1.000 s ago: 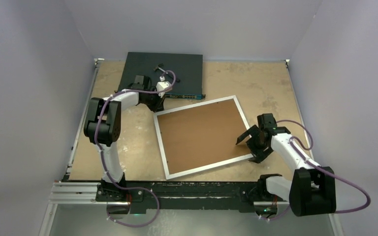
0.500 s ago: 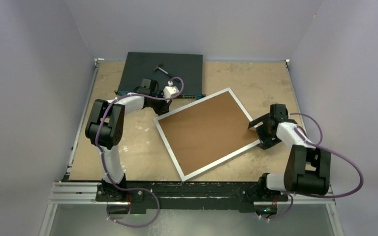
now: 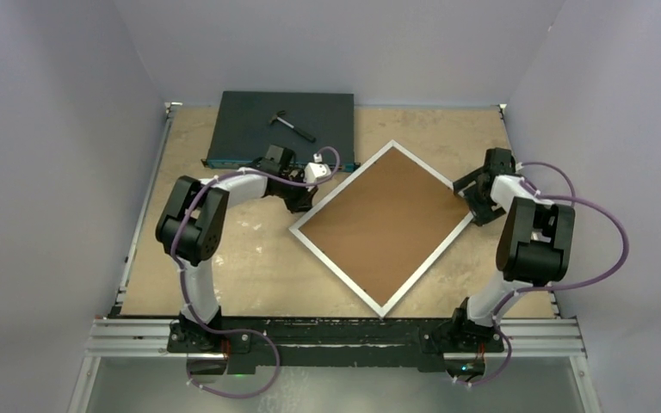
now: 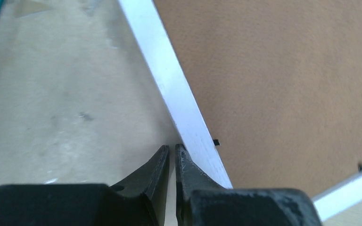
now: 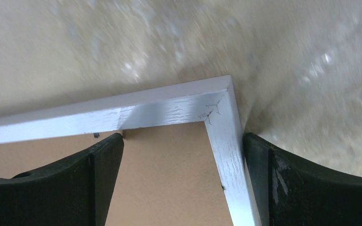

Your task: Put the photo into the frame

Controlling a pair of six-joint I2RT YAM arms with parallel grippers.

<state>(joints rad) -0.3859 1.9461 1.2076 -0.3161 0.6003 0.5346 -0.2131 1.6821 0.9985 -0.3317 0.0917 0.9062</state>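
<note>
The frame [image 3: 338, 273] lies face down on the table, turned like a diamond, with its brown backing board [image 3: 383, 225] up. The photo is out of view. My left gripper [image 3: 304, 205] is shut with nothing in it. Its tips [image 4: 172, 149] rest on the table against the outer side of the frame's white border [image 4: 169, 80], near the left corner. My right gripper [image 3: 473, 194] is open and straddles the frame's right corner [image 5: 217, 101]. One finger [image 5: 103, 160] is over the backing board; the other finger [image 5: 264, 160] lies along the border's outer side.
A dark flat network switch [image 3: 258, 120] sits at the back left with a small hammer-like tool [image 3: 293, 125] on top. The frame's top corner lies close to the switch. Grey walls enclose the wooden table [image 3: 241, 267] on three sides.
The frame has turned counter-clockwise from nearly square to a diamond. My right gripper swung away toward the back with its corner. My left gripper slid right along the frame's edge.
</note>
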